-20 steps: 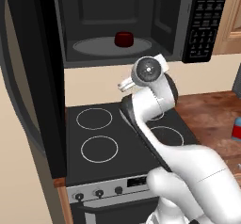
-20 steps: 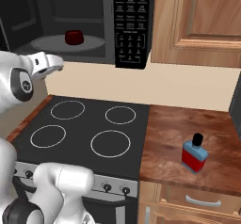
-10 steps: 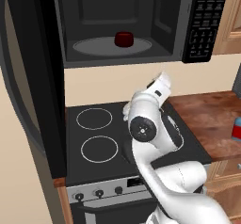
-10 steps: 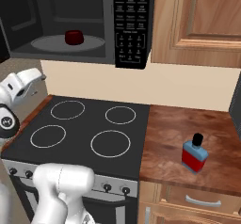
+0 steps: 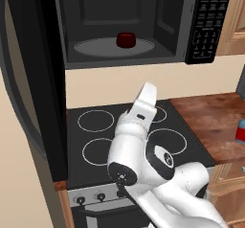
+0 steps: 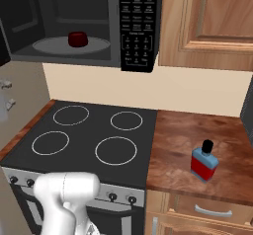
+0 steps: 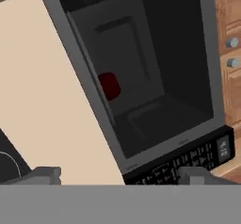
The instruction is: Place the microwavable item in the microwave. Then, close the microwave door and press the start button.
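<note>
One mug point(image 5: 126, 39), small and dark red, sits on the grey turntable point(image 5: 114, 47) inside the one microwave point(image 5: 143, 21), a little right of the plate's middle. Nothing else lies in the cavity. The microwave door point(image 5: 28, 78) is swung wide open and hangs down to the left of the microwave, its edge reaching past the left rim of the stove below. The keypad point(image 6: 138, 24) with white-labelled buttons runs down the microwave's right side.

Under the microwave is one black stove point(image 6: 89, 135) with four ring burners, all bare, and a row of knobs along its front. To the right of the stove, on the wooden counter point(image 6: 197, 135), stands one blue-and-red bottle point(image 6: 204, 160) with a black cap, well apart from the microwave. Wooden cabinets point(image 6: 212, 21) fill the wall right of the microwave.

The gripper point(image 7: 120, 173) is released, jaws spread wide with nothing between them, below and in front of the microwave, pointed at its opening. The arm point(image 5: 139, 141) bends over the stove's front.
</note>
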